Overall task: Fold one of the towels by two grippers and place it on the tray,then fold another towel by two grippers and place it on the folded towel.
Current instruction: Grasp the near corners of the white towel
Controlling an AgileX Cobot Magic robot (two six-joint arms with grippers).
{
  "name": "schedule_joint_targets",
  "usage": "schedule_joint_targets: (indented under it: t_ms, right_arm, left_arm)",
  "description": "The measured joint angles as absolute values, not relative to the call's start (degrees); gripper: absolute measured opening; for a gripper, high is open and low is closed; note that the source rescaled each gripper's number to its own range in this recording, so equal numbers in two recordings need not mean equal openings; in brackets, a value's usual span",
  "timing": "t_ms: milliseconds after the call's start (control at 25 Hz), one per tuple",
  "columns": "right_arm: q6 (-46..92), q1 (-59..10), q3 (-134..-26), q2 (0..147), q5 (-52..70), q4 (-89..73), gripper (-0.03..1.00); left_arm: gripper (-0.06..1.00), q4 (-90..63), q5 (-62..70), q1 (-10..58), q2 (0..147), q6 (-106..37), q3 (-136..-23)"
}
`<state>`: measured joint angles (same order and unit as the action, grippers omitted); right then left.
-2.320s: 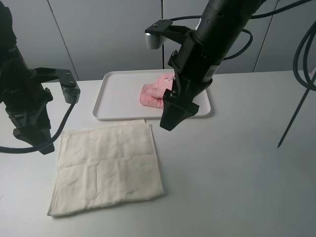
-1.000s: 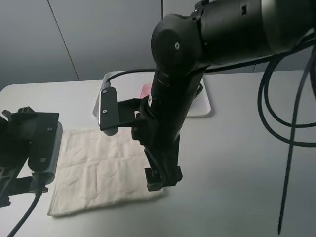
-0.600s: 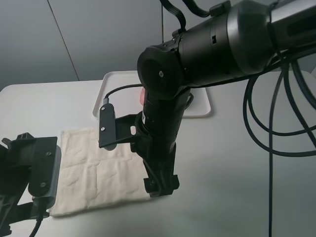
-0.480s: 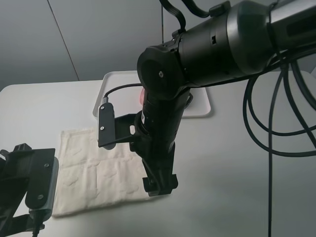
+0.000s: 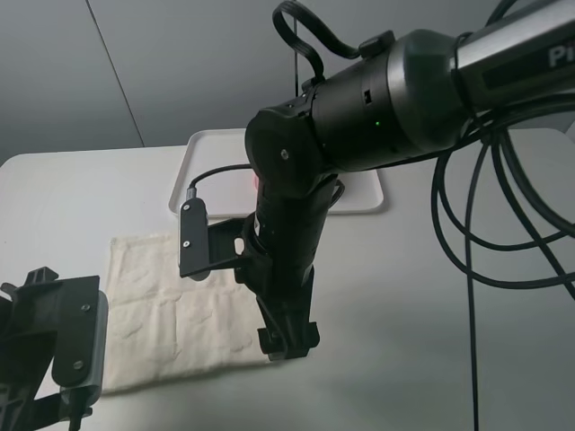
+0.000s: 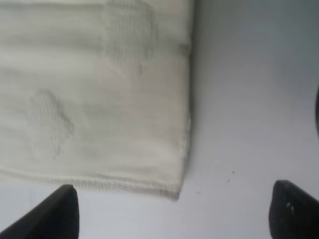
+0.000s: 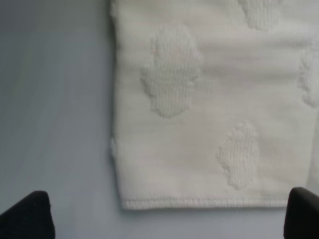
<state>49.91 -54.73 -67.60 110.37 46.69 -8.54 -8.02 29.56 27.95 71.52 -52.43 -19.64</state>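
End effectors [image 6: 174, 211] [image 7: 164, 214] lower now, at cream-white towel [image 5: 153, 296] corners

The cream-white towel [image 5: 162, 305] is coloured creamy white all over and is patterned with bumpy blobs of the same colour. The tray [image 5: 193, 175] is coloured plain white. A little bit of the pink towel [image 5: 257, 180] is seen, pale pink. The table [image 5: 431, 314] is coloured light grey. The left gripper [image 6: 174, 213] and right gripper [image 5: 287, 339] are coloured black.
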Motion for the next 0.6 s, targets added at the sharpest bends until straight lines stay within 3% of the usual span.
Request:
schedule_joint_targets:
  t_ms: [440, 600]
  right_arm:
    - [50.2, -54.7, -67.2, 111.5, 45.2, -8.5, 1.00]
    - [50.4, -54.7, -67.2, 111.5, 44.4, -8.7, 1.00]
  left_arm:
    - [0.99, -7.7, 25.9, 28.1, 79.2, -52.4, -19.6]
    - [0.99, -7.7, 24.1, 31.3, 81.4, -52.4, -19.6]
